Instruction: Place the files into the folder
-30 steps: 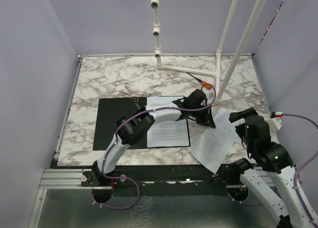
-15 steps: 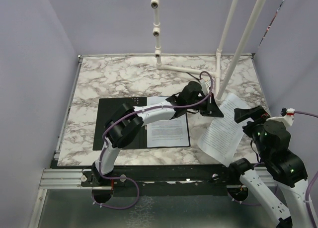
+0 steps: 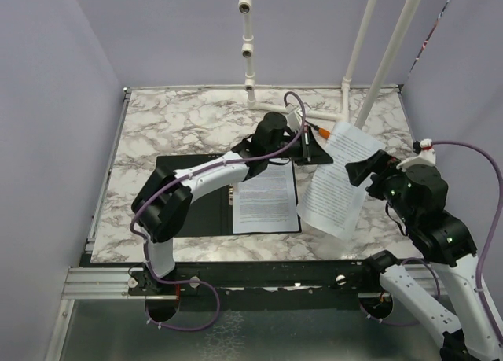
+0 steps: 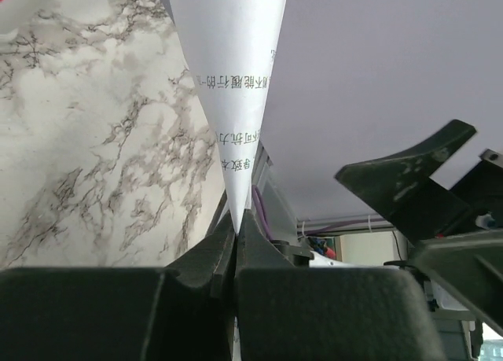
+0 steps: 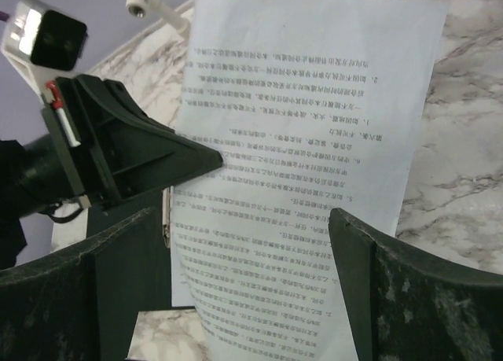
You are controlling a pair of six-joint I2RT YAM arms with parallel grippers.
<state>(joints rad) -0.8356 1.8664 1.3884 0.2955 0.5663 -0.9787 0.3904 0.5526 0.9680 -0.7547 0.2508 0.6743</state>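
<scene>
White file sheet (image 3: 334,194) pinched by left gripper (image 4: 237,231); right gripper (image 5: 251,255) spread.

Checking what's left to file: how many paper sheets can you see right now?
2. The flat sheet lies on the open folder's black inside. The held sheet stands right of it, pinched in the left gripper. More could be stacked under the flat sheet.

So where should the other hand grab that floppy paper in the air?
By its free right edge, coming from the right. The left gripper pinches the opposite edge of the sheet and holds it up, so the open right gripper could probably slip one finger on each face.
</scene>
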